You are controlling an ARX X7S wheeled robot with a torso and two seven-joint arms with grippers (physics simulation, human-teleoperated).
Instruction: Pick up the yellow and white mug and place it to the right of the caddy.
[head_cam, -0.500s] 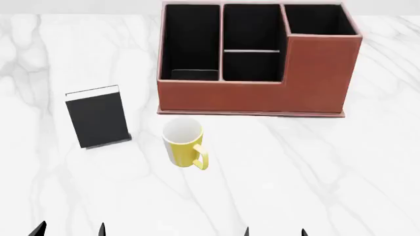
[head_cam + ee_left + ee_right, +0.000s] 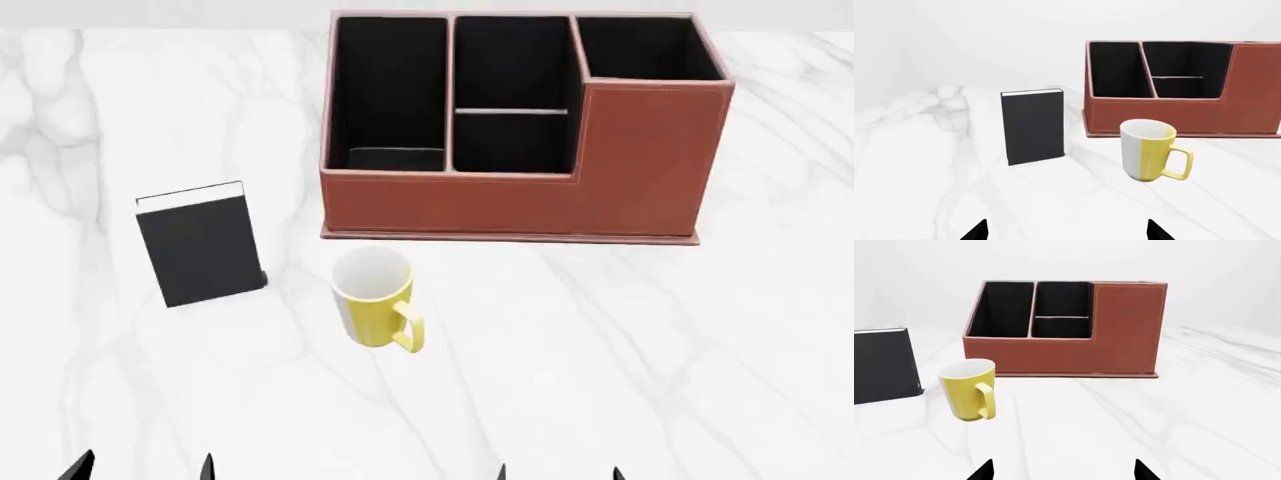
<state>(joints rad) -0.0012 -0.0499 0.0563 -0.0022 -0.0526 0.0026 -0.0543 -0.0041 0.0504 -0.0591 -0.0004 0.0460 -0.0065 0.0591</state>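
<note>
Your yellow and white mug [image 2: 372, 298] stood upright ahead of both grippers, between them, handle toward the right gripper [image 2: 558, 473]. Left gripper [image 2: 142, 468] and right both gaped, empty. Caddy [image 2: 521, 190] sat beyond.

You see mug [image 2: 372, 297] lower centre: yellow outside, yellow handle, white inside and rim. Caddy [image 2: 534, 195] upper centre: reddish-brown, pale stitched edges, black-lined compartments. Book [image 2: 200, 245] at left: black cover, white top edge. Table [image 2: 641, 340]: white marble, grey veining. Your gripper tips along bottom edge: black.
</note>
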